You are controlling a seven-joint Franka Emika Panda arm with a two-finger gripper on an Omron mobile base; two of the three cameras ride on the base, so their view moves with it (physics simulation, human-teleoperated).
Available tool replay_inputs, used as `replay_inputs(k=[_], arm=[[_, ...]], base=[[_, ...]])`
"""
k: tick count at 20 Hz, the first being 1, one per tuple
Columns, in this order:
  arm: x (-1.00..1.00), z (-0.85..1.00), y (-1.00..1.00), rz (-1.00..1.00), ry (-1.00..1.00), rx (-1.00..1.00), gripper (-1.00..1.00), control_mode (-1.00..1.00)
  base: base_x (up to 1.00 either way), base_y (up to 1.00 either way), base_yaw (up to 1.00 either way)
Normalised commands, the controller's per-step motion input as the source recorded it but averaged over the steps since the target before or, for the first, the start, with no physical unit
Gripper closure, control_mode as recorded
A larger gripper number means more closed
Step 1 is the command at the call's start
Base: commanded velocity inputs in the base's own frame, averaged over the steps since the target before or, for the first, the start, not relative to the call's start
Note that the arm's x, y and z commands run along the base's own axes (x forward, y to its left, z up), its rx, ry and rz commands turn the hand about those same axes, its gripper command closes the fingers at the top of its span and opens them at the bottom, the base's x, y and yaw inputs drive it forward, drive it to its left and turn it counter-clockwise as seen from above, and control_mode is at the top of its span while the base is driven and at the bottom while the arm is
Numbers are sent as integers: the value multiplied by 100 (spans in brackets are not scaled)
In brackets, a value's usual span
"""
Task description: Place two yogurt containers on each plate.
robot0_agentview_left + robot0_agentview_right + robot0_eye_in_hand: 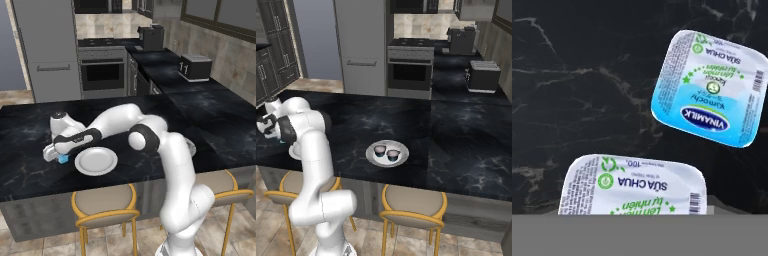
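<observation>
Hovering low over the counter point(30, 165), the gripper point(54, 155) sits above the nearer blue yogurt cup point(634, 187); whether its jaws are gripping cannot be told. Squaring on the cup's flat sides seems wise. Beyond lie the second blue cup point(709, 87) and, nearby, the empty plate point(96, 161).

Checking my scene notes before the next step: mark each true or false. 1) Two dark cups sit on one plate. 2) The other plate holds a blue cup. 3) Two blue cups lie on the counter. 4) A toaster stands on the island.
1) True: two dark cups sit on a plate.
2) False: the other plate is bare.
3) True: two blue cups lie on the counter.
4) False: the toaster stands on the side counter.
</observation>
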Motion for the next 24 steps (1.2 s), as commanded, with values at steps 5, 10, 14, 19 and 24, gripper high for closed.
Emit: replay_inputs(k=[5,10,14,19,24], arm=[[-54,31,-44,0,0,2,100,-100],[-42,11,-71,0,0,0,100,-100],[-32,6,-81,-3,0,0,100,-100],[4,5,-66,-9,0,-1,100,-100],[23,-2,-47,-11,0,-6,100,-100]], base=[[0,0,0],[0,0,0],[0,0,0],[0,0,0],[0,0,0]])
